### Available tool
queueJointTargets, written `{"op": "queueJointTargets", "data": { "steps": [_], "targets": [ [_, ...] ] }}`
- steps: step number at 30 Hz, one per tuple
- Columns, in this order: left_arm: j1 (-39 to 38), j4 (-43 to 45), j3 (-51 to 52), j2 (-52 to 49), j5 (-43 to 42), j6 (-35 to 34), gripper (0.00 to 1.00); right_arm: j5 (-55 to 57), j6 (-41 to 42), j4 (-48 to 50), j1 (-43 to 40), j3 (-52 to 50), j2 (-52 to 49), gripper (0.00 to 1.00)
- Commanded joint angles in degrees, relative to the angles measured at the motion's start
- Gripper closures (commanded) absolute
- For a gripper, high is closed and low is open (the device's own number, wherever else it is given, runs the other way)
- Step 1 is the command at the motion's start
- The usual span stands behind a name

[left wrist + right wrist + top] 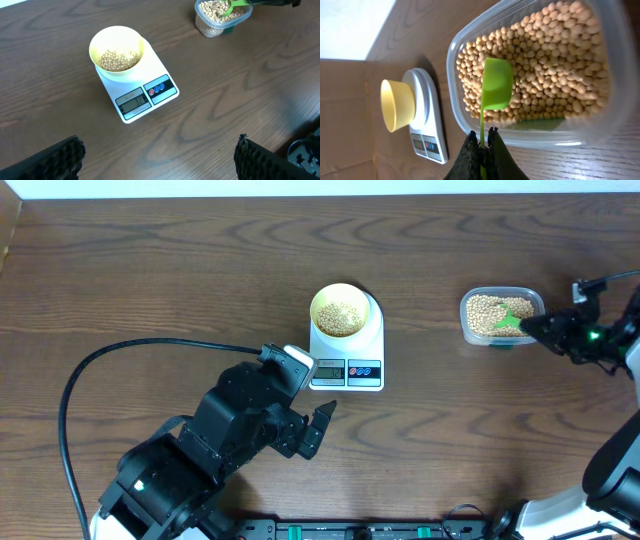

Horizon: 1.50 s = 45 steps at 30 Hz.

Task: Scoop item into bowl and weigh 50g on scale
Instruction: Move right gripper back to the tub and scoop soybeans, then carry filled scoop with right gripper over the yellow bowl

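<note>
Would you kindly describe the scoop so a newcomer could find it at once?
On the wooden table, look right of the white scale to the clear tub of beans. The scoop lies in those beans, its thin handle pinched in the jaws of the right gripper. Its lime green sets it apart from the tan beans.

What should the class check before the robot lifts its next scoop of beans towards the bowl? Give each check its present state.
1. Right gripper shut on the green plastic scoop: ok.
2. Scoop inside the clear plastic tub, among the small round beige beans: ok.
3. Scoop loaded: not ok, no beans show on its green surface.
4. Pale yellow-green round bowl sitting on the flat white digital scale: ok.
5. Grey display reading: 32.
6. Left gripper open and apart from the scale: ok.
</note>
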<state>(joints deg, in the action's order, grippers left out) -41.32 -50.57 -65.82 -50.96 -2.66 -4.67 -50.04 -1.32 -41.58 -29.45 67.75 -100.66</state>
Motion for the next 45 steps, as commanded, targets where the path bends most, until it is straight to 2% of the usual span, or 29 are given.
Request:
{"op": "queueJointTargets", "data": {
  "steps": [1,15,25,31,36,45],
  "targets": [
    [0.2,0.0,-0.4,0.0,0.1,-0.1,0.02,-5.8,-2.1,-0.2,-2.3,-0.5,-0.1,0.99],
    [0.2,0.0,-0.4,0.0,0.1,-0.1,0.02,-22.9,-2.6,-0.7,-8.5,-0.5,-0.2,0.99],
    [0.2,0.0,-0.4,0.0,0.1,-0.1,0.02,-37.4,-2.6,-1.0,-7.2,-0.5,-0.2,0.99],
    [0.2,0.0,-0.4,0.0,0.1,-0.1,0.02,-39.3,-1.2,-0.3,-2.1,-0.5,-0.2,0.99],
    [0.2,0.0,-0.4,0.0,0.1,-0.1,0.02,-38.8,5.5,8.6,7.1,-0.5,-0.2,0.99],
    [0.2,0.0,-0.4,0.0,0.1,-0.1,0.02,-34.2,32.9,40.3,19.6,-0.5,-0.2,0.99]
  ]
}}
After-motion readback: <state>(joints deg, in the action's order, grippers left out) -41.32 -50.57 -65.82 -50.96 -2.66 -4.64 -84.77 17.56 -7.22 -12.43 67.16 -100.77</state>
